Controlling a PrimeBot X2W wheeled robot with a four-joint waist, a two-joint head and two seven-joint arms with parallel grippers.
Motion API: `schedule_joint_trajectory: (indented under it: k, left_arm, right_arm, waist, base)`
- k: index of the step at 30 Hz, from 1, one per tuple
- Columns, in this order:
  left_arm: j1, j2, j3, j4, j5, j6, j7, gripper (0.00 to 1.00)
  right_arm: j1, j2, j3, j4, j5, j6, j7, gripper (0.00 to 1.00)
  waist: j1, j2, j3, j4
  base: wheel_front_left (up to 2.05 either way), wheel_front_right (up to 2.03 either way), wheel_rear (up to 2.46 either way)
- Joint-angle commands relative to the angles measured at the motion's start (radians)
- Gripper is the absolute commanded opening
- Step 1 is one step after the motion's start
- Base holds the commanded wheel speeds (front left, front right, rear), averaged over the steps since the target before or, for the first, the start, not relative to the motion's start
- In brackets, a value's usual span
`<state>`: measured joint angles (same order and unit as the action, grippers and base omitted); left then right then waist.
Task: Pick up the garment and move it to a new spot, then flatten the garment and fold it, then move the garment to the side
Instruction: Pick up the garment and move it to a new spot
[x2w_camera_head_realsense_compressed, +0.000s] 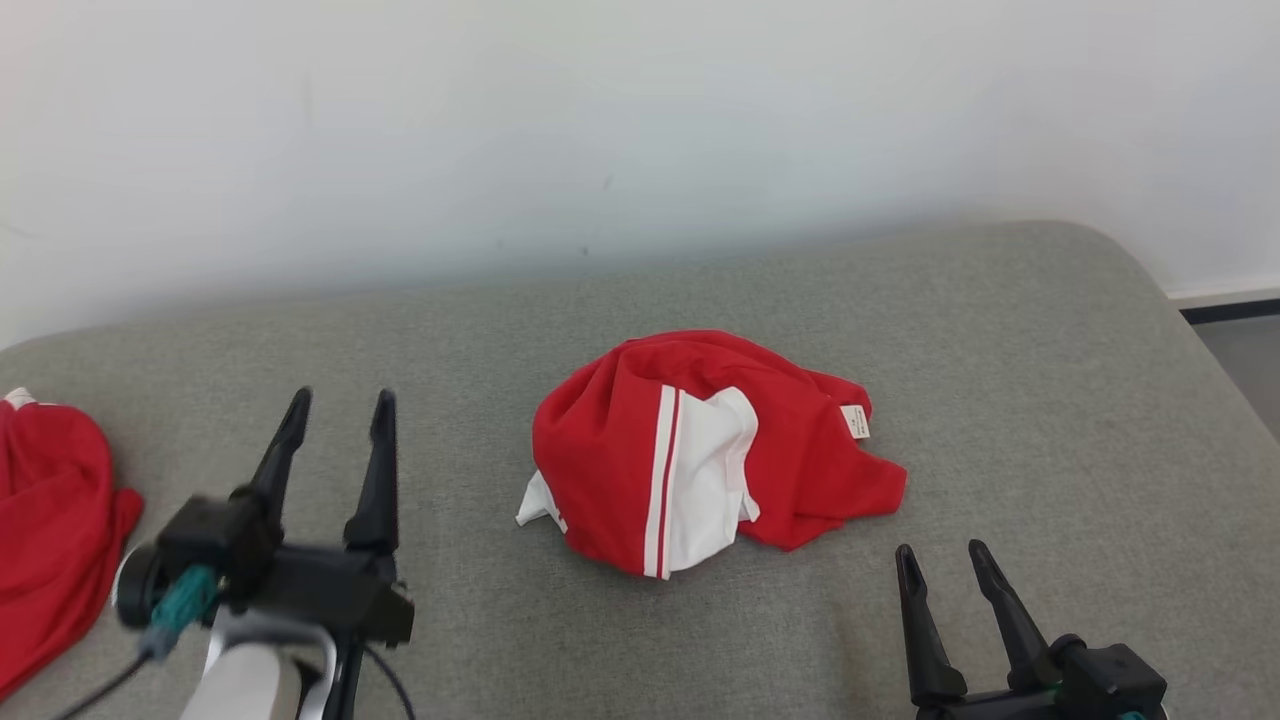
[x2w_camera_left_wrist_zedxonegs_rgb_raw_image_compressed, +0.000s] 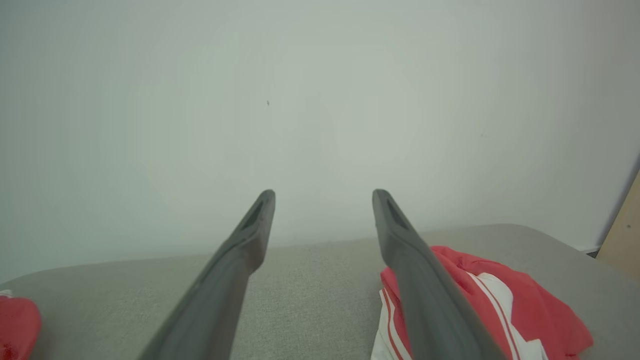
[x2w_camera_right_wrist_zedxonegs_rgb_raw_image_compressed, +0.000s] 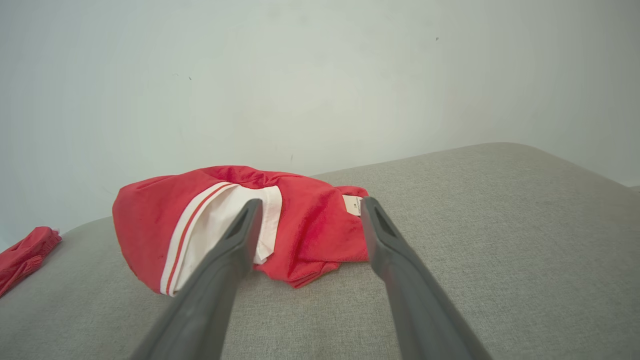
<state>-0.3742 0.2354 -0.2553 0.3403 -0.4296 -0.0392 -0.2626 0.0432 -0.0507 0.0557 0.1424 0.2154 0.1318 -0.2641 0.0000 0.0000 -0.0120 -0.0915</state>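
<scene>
A crumpled red garment with a white panel and white stripes lies in a heap in the middle of the grey cushion. It also appears in the left wrist view at the lower right and in the right wrist view just beyond the fingers. My left gripper stands open to the left of the heap, apart from it, holding nothing. My right gripper is open at the lower right, just in front of the garment's right edge, not touching it.
A second red cloth lies at the cushion's left edge, also seen in the right wrist view. A pale wall rises behind the cushion. The cushion's right edge drops to the floor.
</scene>
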Motion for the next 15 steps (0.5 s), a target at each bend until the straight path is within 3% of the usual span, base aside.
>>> schedule_joint_trajectory:
  k: [1, 9, 15]
  left_arm:
    - [0.044, -0.006, 0.021, -0.036, 0.016, 0.010, -0.003, 1.00]
    - [0.259, -0.015, 0.095, -0.178, 0.194, 0.038, -0.003, 1.00]
    - [0.374, -0.050, 0.154, -0.213, 0.258, 0.056, -0.003, 1.00]
  right_arm:
    - [0.008, 0.001, -0.003, -0.003, -0.009, -0.002, -0.001, 1.00]
    - [0.012, 0.001, -0.006, -0.002, -0.015, -0.002, -0.001, 1.00]
    - [0.019, 0.001, -0.011, -0.001, -0.019, -0.002, -0.001, 1.00]
  waist:
    - [0.0000, 0.0000, -0.011, 0.015]
    - [0.0000, 0.0000, -0.023, 0.028]
    - [0.0000, 0.0000, -0.032, 0.032]
  base:
    - [0.00, 0.00, 0.00]
    - [0.00, 0.00, 0.00]
    - [0.00, 0.00, 0.00]
